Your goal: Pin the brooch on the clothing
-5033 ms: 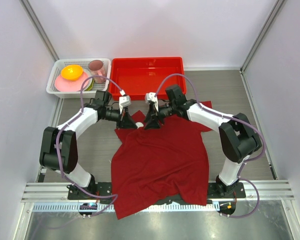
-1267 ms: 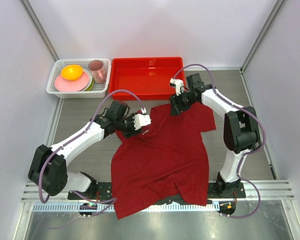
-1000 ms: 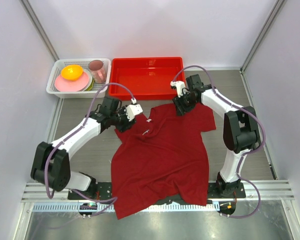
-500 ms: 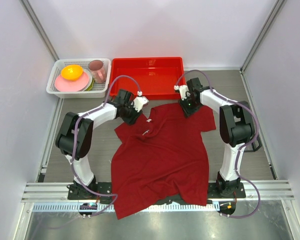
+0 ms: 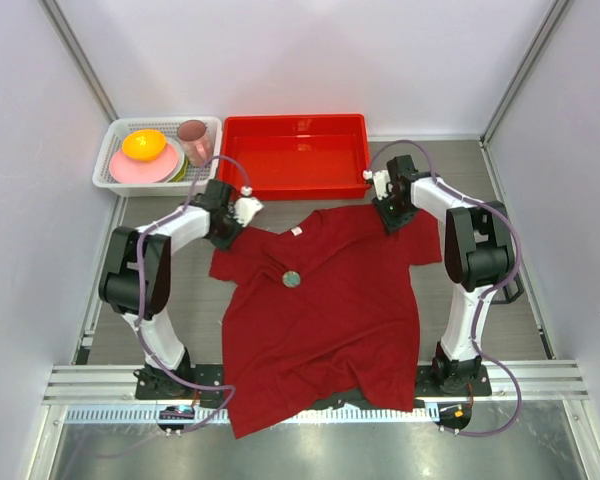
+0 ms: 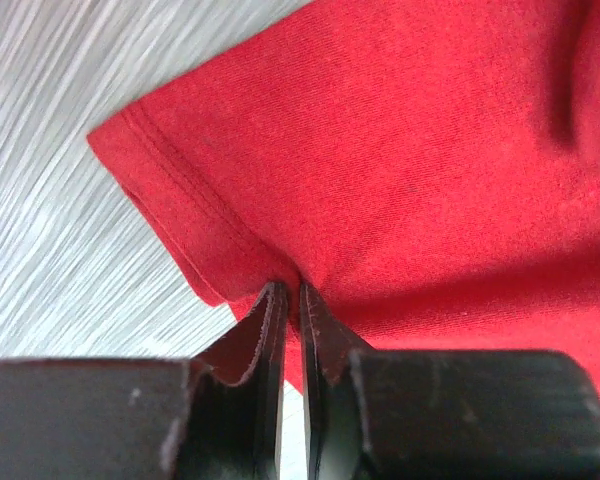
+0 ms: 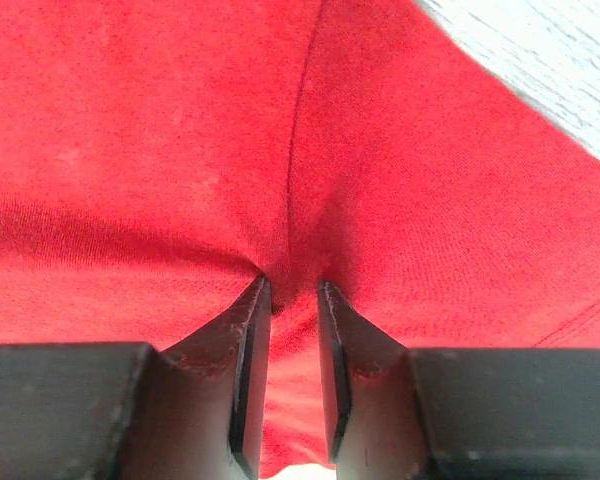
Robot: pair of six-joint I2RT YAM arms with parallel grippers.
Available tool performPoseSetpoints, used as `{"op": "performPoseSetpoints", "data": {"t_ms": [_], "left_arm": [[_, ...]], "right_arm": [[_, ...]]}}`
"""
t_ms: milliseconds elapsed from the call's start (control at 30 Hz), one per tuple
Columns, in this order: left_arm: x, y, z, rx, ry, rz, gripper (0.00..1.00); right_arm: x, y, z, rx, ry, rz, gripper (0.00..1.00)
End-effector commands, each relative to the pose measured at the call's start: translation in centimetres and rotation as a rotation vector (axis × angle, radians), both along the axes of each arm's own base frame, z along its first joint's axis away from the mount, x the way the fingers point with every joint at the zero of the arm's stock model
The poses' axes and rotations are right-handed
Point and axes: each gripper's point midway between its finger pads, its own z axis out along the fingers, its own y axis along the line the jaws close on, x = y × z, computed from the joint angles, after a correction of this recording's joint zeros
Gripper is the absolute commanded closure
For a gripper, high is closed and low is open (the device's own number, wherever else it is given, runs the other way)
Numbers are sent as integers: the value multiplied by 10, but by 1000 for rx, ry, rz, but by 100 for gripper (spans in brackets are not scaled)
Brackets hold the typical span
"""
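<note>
The clothing (image 5: 320, 310), a dark red T-shirt, lies spread on the table with its collar toward the back and a white label (image 5: 296, 232) at the neck. The brooch (image 5: 291, 278), a small round greyish disc, rests on the shirt's chest just below the collar. My left gripper (image 5: 232, 226) is at the shirt's left sleeve; in the left wrist view it (image 6: 290, 297) is shut on a fold of the red cloth (image 6: 400, 150) near the sleeve hem. My right gripper (image 5: 391, 214) is at the right shoulder, and it (image 7: 293, 290) pinches a bunch of cloth (image 7: 160, 130).
A bright red tray (image 5: 226, 160) stands just behind the collar. A white basket (image 5: 113, 152) with plates and a pink cup (image 5: 193, 140) sits at the back left. Walls and frame posts close in both sides.
Both grippers closed on the shoulders and moved outward, the left one leftward and the right one to the right. The shirt top is now spread wider but still creased and the brooch shows on the chest.
</note>
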Motion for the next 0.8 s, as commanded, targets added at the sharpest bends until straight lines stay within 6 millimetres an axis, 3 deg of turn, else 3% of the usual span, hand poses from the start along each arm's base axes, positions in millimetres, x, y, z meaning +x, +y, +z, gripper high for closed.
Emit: {"op": "performPoseSetpoints", "data": {"t_ms": [0,267,367,567,633,767], "left_arm": [[-22,82,-9,155,87,130,88],[6,149,-8,119,75,406,91],[11,156,-2,90,49,445,91],[1,143,0,20,66,424,90],[0,134,12,-25,47,406,87],[1,109,43,-155,-36,329,70]], "right_arm": [[-10,-23,-5,-56,40,-28,71],[2,-32,-1,-52,31,-78,71],[5,-35,4,-46,20,-98,71],[12,-25,25,14,-28,-77,70],[13,-19,33,44,-44,-58,68],[12,-1,59,139,-92,14,66]]}}
